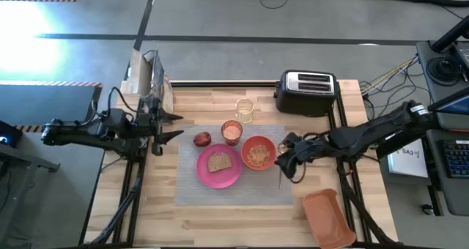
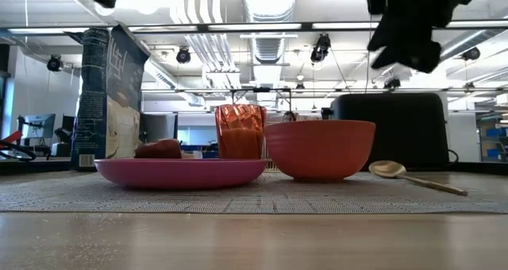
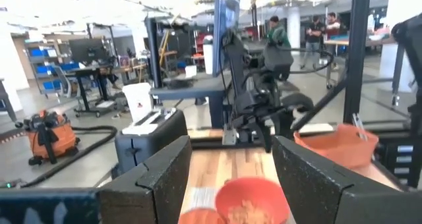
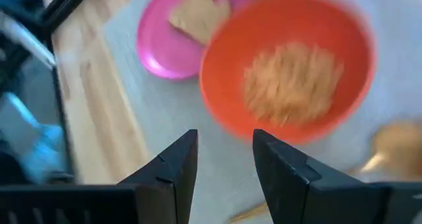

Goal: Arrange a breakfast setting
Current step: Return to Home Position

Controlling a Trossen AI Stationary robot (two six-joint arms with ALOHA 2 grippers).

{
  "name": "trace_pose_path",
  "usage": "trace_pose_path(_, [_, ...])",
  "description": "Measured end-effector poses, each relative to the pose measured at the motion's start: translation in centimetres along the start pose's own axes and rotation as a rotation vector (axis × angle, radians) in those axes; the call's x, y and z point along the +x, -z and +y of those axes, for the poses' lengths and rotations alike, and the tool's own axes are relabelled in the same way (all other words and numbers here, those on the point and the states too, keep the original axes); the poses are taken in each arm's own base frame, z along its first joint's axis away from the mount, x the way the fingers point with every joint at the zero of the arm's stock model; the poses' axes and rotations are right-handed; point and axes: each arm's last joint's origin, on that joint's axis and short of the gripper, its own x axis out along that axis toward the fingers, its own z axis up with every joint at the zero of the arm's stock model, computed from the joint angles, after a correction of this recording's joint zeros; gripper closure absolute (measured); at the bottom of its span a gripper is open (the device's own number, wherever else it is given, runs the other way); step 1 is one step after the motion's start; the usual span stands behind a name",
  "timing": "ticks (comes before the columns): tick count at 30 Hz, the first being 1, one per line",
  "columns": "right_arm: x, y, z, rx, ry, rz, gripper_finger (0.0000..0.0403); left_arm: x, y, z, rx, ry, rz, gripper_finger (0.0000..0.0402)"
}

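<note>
**Setting looks laid; only the arms' retreat seems left**

High view: the grey placemat (image 1: 192, 187) carries the pink plate (image 1: 231, 177) with the toast (image 1: 218, 162) on it. The orange bowl (image 1: 245, 145) sits at the plate's 2 o'clock, the orange cup (image 1: 231, 132) at its 12 and the red apple (image 1: 202, 139) at its 10. The clear glass (image 1: 244, 110) stands at the cup's 12 o'clock, by the mat's far edge. The gold spoon (image 1: 279, 179) lies at the bowl's 4 o'clock. The right gripper (image 1: 288, 161) hangs at the bowl's 3 o'clock. The left gripper (image 1: 178, 126) waits at the apple's 9 o'clock, near the mat's edge.

Low view: the spoon lies flat on the mat beside the bowl, apart from it, and the right gripper is well above it.

Left wrist view: the left fingers (image 3: 165, 178) are partly open and empty.

Right wrist view: the right fingers (image 4: 175, 168) are parted with nothing between them, above the bowl.

Every piece appears placed. What probably remains is drawing the right arm back to rest.
</note>
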Motion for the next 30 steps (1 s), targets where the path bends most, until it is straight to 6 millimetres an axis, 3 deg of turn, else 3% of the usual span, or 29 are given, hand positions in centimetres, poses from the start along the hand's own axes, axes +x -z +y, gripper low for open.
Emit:
trace_pose_path(4, [-1.7,-0.6,-0.2,-0.325,0.055,-0.138,0.0266,-0.4,-1.7,0.3,0.000,-0.014,-0.033,0.0201])
trace_pose_path(7, [-2.8,-1.1,-1.1,-0.417,0.148,-0.188,0.0268,-0.6,-2.8,0.6,0.000,-0.079,-0.028,0.0201])
trace_pose_path(13, [-3.4,-1.6,-4.6,-0.359,0.270,-0.194,0.0280,-0.9,-3.5,1.3,0.025,-0.260,0.070,0.0201])
trace_pose_path(22, [-2.1,-1.3,-10.3,-0.286,0.267,-0.208,0.0283,-0.7,-3.2,1.2,0.034,-0.264,0.094,0.0201])
trace_pose_path(30, [-1.2,-1.6,-13.5,-0.319,0.277,-0.296,0.0285,-0.7,-3.2,1.2,0.001,-0.265,0.088,0.0201])
